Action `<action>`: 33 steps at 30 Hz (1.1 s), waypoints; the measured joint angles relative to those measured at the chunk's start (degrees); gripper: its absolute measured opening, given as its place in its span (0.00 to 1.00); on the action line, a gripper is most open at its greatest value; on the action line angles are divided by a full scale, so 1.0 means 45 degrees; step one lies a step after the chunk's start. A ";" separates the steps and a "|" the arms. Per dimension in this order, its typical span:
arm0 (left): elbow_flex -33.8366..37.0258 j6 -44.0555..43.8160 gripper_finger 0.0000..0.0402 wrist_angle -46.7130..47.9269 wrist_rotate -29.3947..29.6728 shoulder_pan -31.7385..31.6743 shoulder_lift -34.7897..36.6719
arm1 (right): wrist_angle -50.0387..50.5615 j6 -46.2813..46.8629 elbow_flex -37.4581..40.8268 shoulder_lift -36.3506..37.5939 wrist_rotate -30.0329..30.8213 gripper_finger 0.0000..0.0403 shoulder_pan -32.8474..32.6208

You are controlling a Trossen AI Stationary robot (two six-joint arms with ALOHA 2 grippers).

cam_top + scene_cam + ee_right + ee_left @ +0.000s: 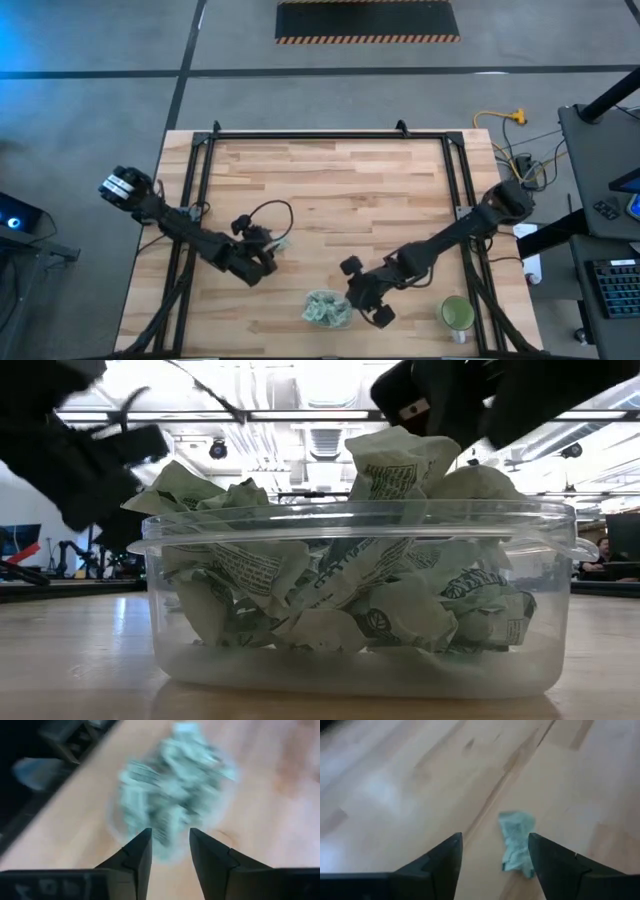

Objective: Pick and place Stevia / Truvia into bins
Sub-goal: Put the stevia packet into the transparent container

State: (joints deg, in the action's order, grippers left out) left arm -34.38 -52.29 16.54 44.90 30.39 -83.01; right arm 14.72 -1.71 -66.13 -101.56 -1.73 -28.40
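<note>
Clear plastic tub (360, 600), shallow and round-cornered, sits heaped with crumpled pale green and white paper sachets (330, 595). Right gripper (170, 847) hovers beside it, dark fingers (137, 855) parted, holding nothing. Left gripper (494, 852), farther from the tub, spreads empty fingers (442, 857) above and short of one loose sachet (516, 842) on the wooden tabletop (350, 190).

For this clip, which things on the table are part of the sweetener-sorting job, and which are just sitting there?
Part of the job:
- clear tub, heaped with sachets
- one loose sachet on the wood ahead of the open left gripper
- right gripper, open, beside the tub

Just lying about:
- green cup near the table's corner
</note>
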 joint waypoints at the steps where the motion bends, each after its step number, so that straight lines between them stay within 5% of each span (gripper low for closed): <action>1: 0.0101 -0.0102 0.53 -0.0067 -0.0229 -0.0066 -0.0073 | 0.0314 0.0090 0.0000 0.0155 0.0430 0.31 0.0008; 15: 0.0488 0.1073 0.51 -0.2163 -0.2546 -0.1036 -0.1179 | 0.2368 0.1773 0.1123 0.2211 0.4549 0.24 -0.0135; 26: 0.0466 0.2322 0.05 -0.2733 -0.3559 -0.1184 -0.1111 | 0.3480 0.3976 0.2955 0.4071 0.9324 0.16 -0.0130; 33: -0.0175 0.3635 0.01 -0.3246 -0.3684 -0.1185 -0.1116 | 0.3679 0.4161 0.4054 0.5335 0.9777 0.15 -0.0126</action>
State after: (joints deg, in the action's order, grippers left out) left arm -35.17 -35.93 1.94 28.33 25.06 -88.03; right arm 31.28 17.02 -47.88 -77.55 42.26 -28.97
